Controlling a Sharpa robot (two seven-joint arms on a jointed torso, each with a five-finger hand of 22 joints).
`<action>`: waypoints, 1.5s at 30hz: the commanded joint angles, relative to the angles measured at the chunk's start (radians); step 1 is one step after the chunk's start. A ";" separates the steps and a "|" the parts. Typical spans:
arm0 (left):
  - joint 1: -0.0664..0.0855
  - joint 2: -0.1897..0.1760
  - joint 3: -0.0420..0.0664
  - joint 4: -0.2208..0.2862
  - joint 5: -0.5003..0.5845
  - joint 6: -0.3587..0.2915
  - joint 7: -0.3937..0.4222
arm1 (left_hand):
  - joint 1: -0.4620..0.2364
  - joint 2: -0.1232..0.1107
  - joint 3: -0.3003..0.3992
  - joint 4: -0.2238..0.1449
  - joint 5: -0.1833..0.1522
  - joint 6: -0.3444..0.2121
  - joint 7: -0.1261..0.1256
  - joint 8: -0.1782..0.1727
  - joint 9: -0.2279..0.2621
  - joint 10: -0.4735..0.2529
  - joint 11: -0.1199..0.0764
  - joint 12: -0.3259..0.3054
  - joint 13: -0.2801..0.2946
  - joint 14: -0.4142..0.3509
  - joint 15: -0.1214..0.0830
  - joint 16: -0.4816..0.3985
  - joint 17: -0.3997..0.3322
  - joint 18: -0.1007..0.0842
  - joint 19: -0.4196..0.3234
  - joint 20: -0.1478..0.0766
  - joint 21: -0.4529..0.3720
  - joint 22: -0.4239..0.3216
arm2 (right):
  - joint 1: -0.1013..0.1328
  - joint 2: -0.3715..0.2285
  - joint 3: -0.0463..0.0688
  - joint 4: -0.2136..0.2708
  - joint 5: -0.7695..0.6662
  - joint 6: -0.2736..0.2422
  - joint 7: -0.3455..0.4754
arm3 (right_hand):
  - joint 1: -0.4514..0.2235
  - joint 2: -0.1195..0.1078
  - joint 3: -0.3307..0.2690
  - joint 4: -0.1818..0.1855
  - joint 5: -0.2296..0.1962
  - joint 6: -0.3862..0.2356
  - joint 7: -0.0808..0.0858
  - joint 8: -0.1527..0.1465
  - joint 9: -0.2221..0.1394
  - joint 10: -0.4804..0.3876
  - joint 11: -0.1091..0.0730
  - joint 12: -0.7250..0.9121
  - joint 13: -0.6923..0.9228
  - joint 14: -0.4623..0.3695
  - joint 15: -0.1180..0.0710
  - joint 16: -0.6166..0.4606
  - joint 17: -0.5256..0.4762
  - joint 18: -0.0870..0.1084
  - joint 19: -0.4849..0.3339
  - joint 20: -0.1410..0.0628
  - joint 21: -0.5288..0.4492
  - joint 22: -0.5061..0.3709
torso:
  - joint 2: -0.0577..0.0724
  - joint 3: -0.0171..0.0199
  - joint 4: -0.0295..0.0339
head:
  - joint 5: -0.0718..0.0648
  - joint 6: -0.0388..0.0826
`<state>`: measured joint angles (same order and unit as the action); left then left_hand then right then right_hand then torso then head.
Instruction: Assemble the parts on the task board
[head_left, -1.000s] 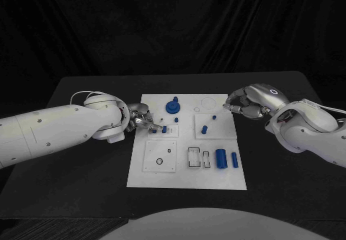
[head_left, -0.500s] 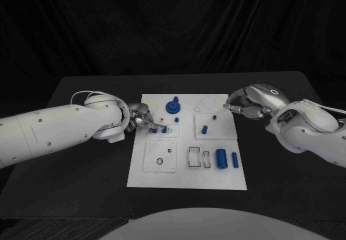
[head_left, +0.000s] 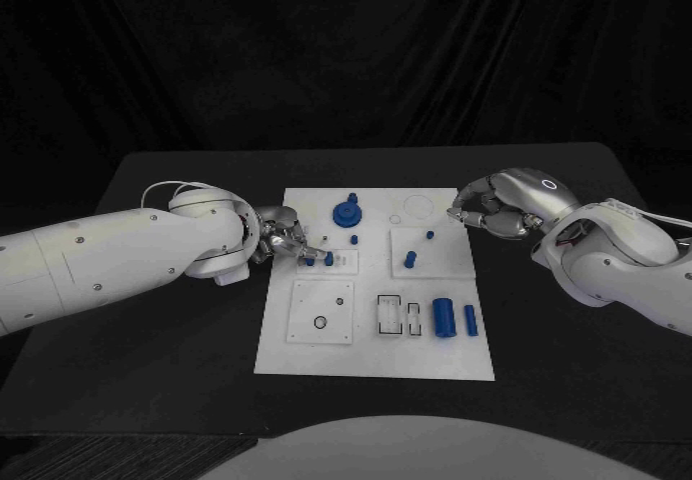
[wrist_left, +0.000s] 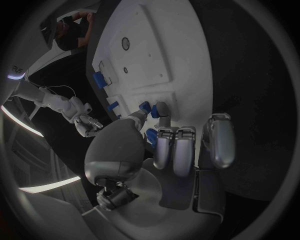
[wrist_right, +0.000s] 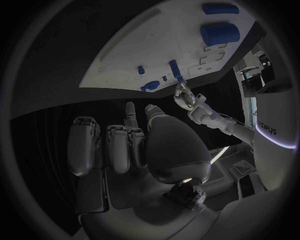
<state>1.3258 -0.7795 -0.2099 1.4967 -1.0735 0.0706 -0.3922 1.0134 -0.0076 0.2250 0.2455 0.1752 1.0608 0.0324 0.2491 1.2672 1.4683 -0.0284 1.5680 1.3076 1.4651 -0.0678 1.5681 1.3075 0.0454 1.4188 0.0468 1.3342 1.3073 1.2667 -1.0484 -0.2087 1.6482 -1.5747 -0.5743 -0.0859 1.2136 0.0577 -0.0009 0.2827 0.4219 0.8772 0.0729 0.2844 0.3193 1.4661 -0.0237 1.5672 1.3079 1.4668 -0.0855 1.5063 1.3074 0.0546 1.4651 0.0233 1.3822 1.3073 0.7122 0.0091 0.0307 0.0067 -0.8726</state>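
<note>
a: head view first, what's on the tabletop (head_left: 173, 330)?

b: the white task board (head_left: 375, 360) lies in the middle. blue parts stand on it: a round knob (head_left: 346, 213) near the far edge, small pegs (head_left: 410, 259) on a raised plate, two cylinders (head_left: 443, 319) toward the near right.

a: and the hands?

b: the left hand (head_left: 283, 238) is at the board's left edge, fingers pinching a small blue part (head_left: 307, 260). the right hand (head_left: 483, 208) sits just off the far right corner, fingers curled in, nothing in them.

a: left wrist view?

b: the left hand's fingertips (wrist_left: 161, 108) meet around blue pieces (wrist_left: 145, 107) at the board's (wrist_left: 181, 55) edge.

a: right wrist view?

b: the right hand's fingers (wrist_right: 119, 145) are folded, apart from the board (wrist_right: 181, 40); the left hand (wrist_right: 183, 95) touches a blue peg (wrist_right: 175, 69) there.
</note>
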 joint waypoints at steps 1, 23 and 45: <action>-0.004 -0.002 -0.003 0.000 0.000 0.022 -0.009 | 0.014 0.001 -0.004 -0.004 0.004 -0.005 -0.002 0.004 0.001 0.103 -0.001 0.003 0.263 0.106 0.000 0.003 0.263 0.013 0.003 -0.001 -0.003 0.186 | -0.002 -0.001 0.001 0.001 -0.002 0.003 -0.015 | 0.013 0.000 0.005 -0.001 0.005 0.007 -0.001 -0.007 -0.001 0.102 0.000 0.000 0.259 0.082 0.001 -0.004 0.156 -0.010 0.029 0.004 -0.004 0.205 | 0.000 -0.0006 -0.0003 | 0.001 0.000; -0.004 -0.008 -0.003 -0.002 0.000 0.024 -0.006 | 0.011 0.004 -0.020 0.003 -0.014 -0.008 0.000 0.010 0.010 0.103 0.000 0.003 0.263 0.106 0.000 0.003 0.263 0.014 0.000 -0.001 -0.007 0.185 | -0.002 0.007 0.001 -0.005 -0.002 0.003 -0.013 | 0.013 -0.001 0.005 0.000 0.010 0.008 0.000 -0.008 -0.002 0.099 0.000 -0.003 0.255 0.082 0.001 -0.005 0.156 -0.010 0.029 0.004 -0.004 0.205 | -0.002 -0.0002 -0.0019 | 0.005 0.000; -0.004 -0.010 -0.003 -0.001 0.000 0.031 -0.012 | 0.025 0.016 -0.074 0.026 -0.063 -0.010 -0.001 0.018 0.020 0.103 0.000 0.003 0.263 0.106 0.000 0.003 0.263 0.014 0.001 -0.001 -0.007 0.185 | -0.005 0.006 0.001 -0.005 -0.002 0.005 -0.013 | 0.014 -0.001 0.006 0.001 0.012 0.009 0.000 -0.008 -0.002 0.098 0.001 -0.005 0.253 0.082 0.001 -0.005 0.155 -0.010 0.029 0.004 -0.004 0.205 | -0.002 -0.0001 -0.0014 | 0.006 0.000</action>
<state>1.3258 -0.7903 -0.2098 1.4957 -1.0733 0.0820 -0.3951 1.0448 0.0058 0.1531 0.2732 0.1133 1.0485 0.0340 0.2636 1.2866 1.4683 -0.0284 1.5680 1.3075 1.4651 -0.0678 1.5681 1.3074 0.0453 1.4188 0.0469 1.3264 1.3073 1.2639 -1.0412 -0.2087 1.6416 -1.5747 -0.5715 -0.0859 1.2173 0.0540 -0.0009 0.2826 0.4290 0.8772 0.0729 0.2804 0.3186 1.4661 -0.0237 1.5672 1.3075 1.4668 -0.0855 1.5063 1.3074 0.0546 1.4650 0.0233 1.3822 1.3079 0.7103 0.0090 0.0292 0.0128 -0.8726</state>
